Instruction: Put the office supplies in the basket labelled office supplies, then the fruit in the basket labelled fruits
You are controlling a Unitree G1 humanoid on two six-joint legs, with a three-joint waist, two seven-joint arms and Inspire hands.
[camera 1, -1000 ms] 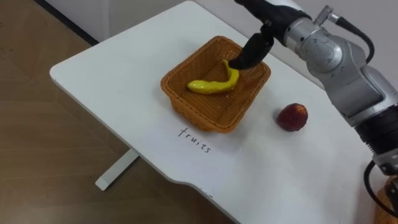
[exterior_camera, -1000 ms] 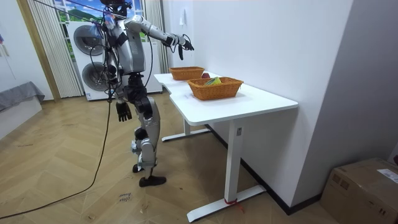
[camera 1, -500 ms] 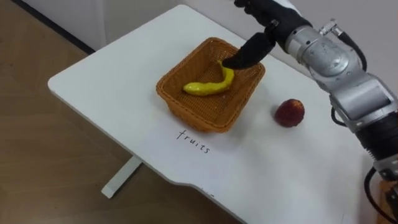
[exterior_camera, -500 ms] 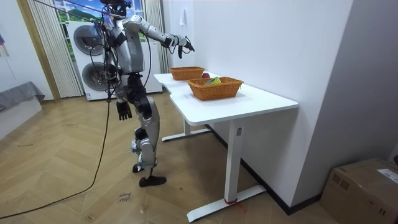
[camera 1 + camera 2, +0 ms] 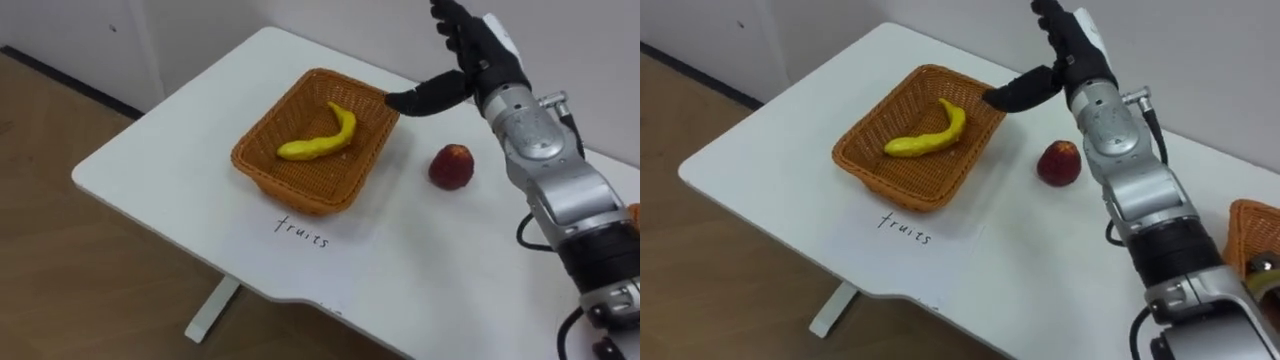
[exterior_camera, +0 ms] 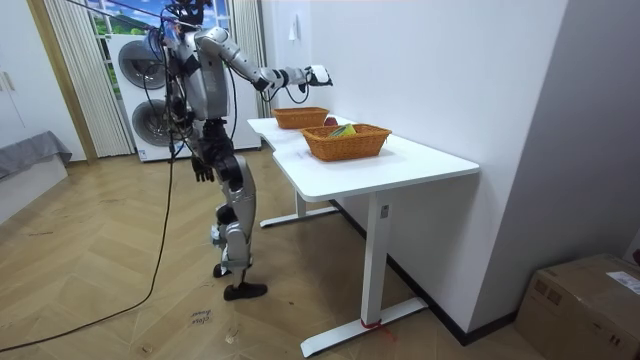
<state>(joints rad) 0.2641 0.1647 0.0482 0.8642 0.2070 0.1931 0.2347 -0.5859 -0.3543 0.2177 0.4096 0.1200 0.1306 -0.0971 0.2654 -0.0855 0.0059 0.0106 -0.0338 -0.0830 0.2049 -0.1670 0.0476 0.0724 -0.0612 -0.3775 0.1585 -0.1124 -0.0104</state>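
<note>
Wicker basket (image 5: 290, 186) toward the left end of the white table (image 5: 150, 140), roughly midway between its near and far edges. A yellow banana (image 5: 320, 136) lies curved inside it, alone on the woven floor. A handwritten label (image 5: 302, 230) sits on the table between the basket and the near edge. A red apple (image 5: 452, 166) rests on the bare tabletop just right of the basket, not touching it. The right hand (image 5: 482, 60) hangs in the air above the table beyond the apple, toward the far edge, with fingers straight and close together, thumb pointing at the basket, holding nothing. At the table's right edge the rim of a second basket (image 5: 1248, 222) shows, perhaps with something in it. In the room view the robot stands at the table's long front side, left hand (image 6: 203, 172) down by the hip, too small there to tell its state.
</note>
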